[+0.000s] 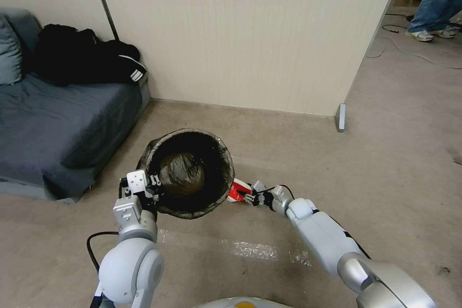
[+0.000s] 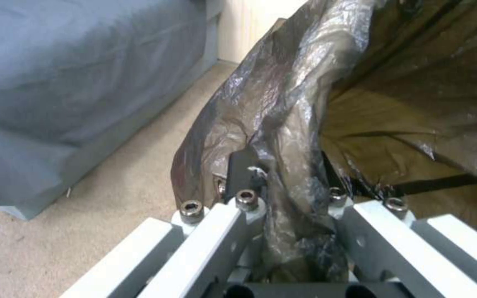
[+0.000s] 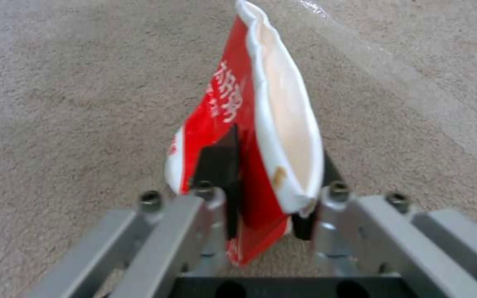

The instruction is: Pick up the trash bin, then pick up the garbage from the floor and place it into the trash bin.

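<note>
the right claw [image 3: 263, 198] is closed narrow on a red-and-white paper cup [image 3: 249, 124]. in the right wrist view one dark finger [image 3: 219, 165] presses flat on the red side of the cup and the other finger sits on the white side, so the cup stands on its edge between them, with its open white mouth facing the right side of the picture. under the cup there is only the beige carpet of the floor [image 3: 67, 103], and a paler tape line [image 3: 393, 70] runs across it near the cup. in the head view the right claw [image 1: 249, 196] holds the cup [image 1: 237, 190] just beside the outer wall of the trash bin [image 1: 192, 211], on the robot's right side of it. i cannot tell if the cup touches the bin.

the left claw [image 2: 291, 194] is closed on the rim of the trash bin, gripping the dark crinkled bag [image 2: 283, 103] that is folded over the rim. in the left wrist view one dark finger [image 2: 244, 165] lies on the outside of the bag, and the bag is bunched between the two sides of the claw. in the head view the left claw [image 1: 155, 186] is at the bin's rim on the robot's left side, and the bin is tilted, its open mouth turned up toward the camera.

farther out, a grey sofa [image 1: 57, 125] stands at the robot's left, with a black garment [image 1: 86, 55] lying on its far end. behind the bin there is a pale wall panel [image 1: 240, 33].
</note>
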### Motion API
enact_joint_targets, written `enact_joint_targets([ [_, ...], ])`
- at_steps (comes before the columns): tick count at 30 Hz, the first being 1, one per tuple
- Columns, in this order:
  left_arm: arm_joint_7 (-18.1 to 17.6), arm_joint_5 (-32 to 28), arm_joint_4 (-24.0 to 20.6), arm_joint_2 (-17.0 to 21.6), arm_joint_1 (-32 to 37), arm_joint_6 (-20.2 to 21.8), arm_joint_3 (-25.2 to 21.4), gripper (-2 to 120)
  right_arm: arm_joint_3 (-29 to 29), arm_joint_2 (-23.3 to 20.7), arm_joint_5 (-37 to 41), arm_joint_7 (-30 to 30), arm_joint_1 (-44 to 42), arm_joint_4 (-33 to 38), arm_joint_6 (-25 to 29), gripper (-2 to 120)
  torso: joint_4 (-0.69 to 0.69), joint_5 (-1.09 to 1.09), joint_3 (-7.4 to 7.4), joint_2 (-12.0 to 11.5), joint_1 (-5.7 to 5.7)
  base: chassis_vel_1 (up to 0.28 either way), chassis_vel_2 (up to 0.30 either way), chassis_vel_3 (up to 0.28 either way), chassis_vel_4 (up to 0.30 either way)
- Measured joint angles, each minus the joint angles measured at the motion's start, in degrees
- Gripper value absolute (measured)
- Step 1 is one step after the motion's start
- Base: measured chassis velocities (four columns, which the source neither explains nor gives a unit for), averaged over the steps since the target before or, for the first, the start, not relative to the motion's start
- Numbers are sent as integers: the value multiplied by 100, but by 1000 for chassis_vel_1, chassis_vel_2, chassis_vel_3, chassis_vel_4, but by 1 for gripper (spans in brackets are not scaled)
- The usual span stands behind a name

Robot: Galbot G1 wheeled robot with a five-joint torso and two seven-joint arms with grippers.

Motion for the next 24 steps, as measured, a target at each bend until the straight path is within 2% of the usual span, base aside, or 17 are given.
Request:
enact_joint_targets([
  [3,1,0,13,1,-9,0,6,2,28,10,9,11,0,1,19,1,0,0,0,0,0,0,0,0,0],
  [17,1,-12,43,20,-9,1,3,2,254,-37,84,205,-115,151,191,0,0,0,0,0,0,0,0,0,0],
  [24,1,-43,94,47,-17,7,21,2,731,-192,404,668,-481,798,268,0,1,0,0,0,0,0,0,0,0],
])
